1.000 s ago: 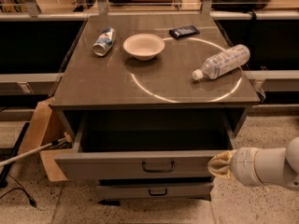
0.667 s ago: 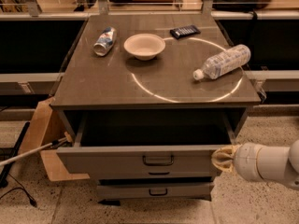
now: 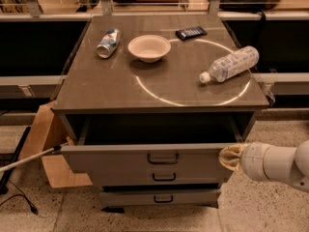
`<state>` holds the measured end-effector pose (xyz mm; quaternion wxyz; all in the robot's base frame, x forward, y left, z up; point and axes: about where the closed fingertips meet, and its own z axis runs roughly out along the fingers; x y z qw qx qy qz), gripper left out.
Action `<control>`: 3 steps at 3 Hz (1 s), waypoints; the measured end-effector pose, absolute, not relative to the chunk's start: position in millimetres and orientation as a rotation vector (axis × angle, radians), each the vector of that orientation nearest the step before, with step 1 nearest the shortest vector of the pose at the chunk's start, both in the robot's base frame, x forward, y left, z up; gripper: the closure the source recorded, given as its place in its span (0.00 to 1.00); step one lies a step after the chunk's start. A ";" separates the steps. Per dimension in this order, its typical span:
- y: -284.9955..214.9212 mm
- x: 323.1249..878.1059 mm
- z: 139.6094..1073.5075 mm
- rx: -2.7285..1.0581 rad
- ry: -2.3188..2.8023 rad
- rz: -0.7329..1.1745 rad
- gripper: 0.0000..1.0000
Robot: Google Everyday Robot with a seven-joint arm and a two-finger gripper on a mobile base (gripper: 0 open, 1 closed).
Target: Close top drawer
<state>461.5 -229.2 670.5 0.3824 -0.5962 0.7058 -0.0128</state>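
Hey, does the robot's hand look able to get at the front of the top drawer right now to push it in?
Probably yes. The hand sits at the right end of the open top drawer, seemingly touching its front, with nothing between them.

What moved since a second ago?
The gripper, at the right end of the top drawer, moved inward, and the drawer slid in a little; it is still partly open. The bowl, bottle and can stayed put.
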 end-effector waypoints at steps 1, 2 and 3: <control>-229.8 468.1 669.9 -1.522 1.795 -0.031 1.00; -231.6 480.0 668.8 -1.515 1.793 -0.034 1.00; -231.6 479.8 668.8 -1.515 1.793 -0.034 0.81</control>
